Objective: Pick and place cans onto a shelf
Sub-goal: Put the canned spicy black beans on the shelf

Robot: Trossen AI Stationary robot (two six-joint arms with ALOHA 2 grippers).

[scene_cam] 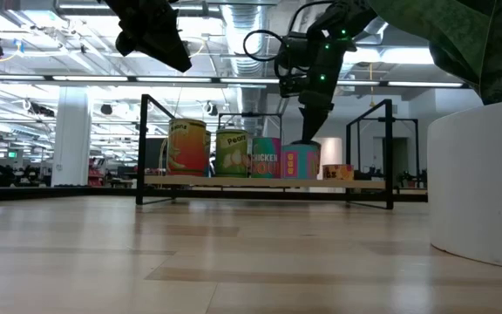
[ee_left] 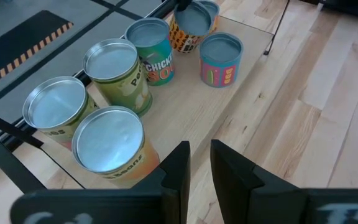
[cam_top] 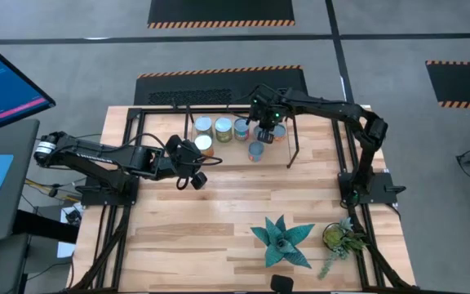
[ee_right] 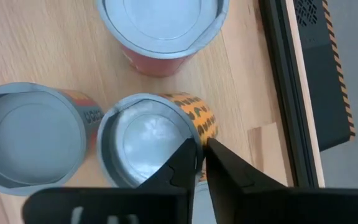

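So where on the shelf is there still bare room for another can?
The shelf has bare wood along its front strip, between the yellow can and the pink can. The back row is crowded, cans nearly touching, and the right gripper hovers over its right end.

Seven cans stand upright on the shelf (cam_top: 294,145), a low rack of thin black rods with a light wooden surface at the far side of the table. All have shiny silver tops. At the left, an orange-yellow can (ee_left: 107,145) stands nearer, with another silver-topped can (ee_left: 56,111) behind it. Next come a green can (ee_left: 117,70) and a bluish can (ee_left: 154,46) lettered "CHICKEN". Further right, a pink-and-blue can (ee_left: 221,58) stands nearer, and an orange, black-spotted can (ee_right: 157,144) sits farther back.
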